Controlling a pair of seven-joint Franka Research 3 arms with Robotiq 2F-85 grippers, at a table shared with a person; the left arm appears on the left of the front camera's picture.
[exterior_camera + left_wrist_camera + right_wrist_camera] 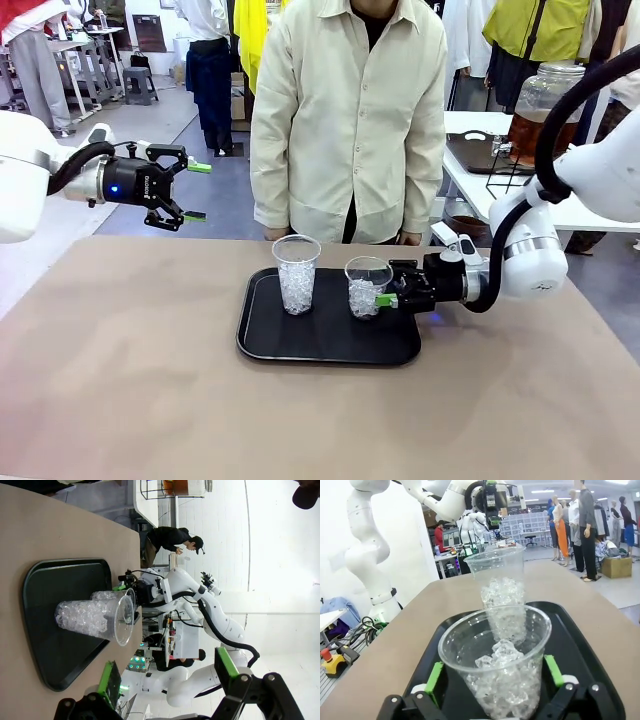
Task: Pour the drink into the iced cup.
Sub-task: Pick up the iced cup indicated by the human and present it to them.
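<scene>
While the right gripper [493, 675] stands spread astride the right iced cup [367, 288] on the tray [320, 345] and the left gripper [198, 191] hovers spread at left, the drink [525, 135] sits in its jar [545, 85] far right; judged step: cup grasp, next calling for a gentle closure.

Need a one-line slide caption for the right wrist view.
Open right gripper straddles the nearer iced cup on the black tray; a second iced cup stands behind it.

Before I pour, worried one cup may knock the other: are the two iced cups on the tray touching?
Apart. The front view shows a strip of bare black tray between the taller cup and the shorter cup.
</scene>
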